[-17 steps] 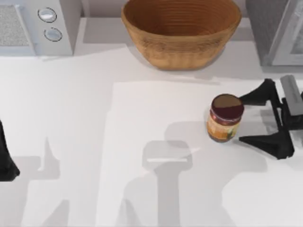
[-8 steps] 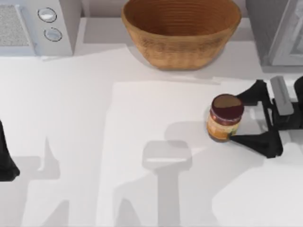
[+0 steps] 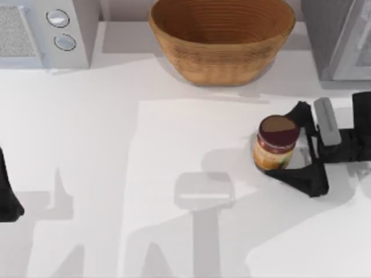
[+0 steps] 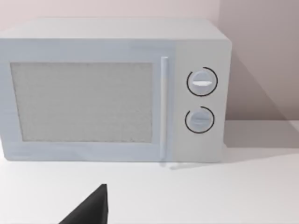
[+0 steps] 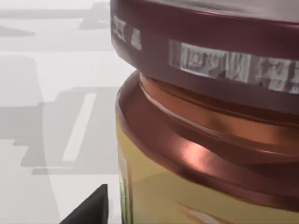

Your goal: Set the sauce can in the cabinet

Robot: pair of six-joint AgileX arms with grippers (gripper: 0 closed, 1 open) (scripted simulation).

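Observation:
The sauce can (image 3: 277, 142), with a maroon lid and an orange-yellow label, stands upright on the white table right of centre. My right gripper (image 3: 286, 140) reaches in from the right and is open, one dark finger beyond the can and one in front, both still apart from its sides. The right wrist view has the sauce can (image 5: 210, 116) very close, with one fingertip (image 5: 88, 210) beside it. The cabinet (image 3: 336, 35), grey with a pale door panel, stands at the far right corner. My left arm (image 3: 6, 194) is parked at the table's left edge.
A woven brown basket (image 3: 223, 37) sits at the back centre, left of the cabinet. A light grey microwave (image 3: 40, 32) with two knobs stands at the back left, and the left wrist view faces the microwave (image 4: 112, 93) head on.
My right gripper has slid left, so its open fingers now straddle the sauce can instead of standing to its right. The can and the left arm have not moved.

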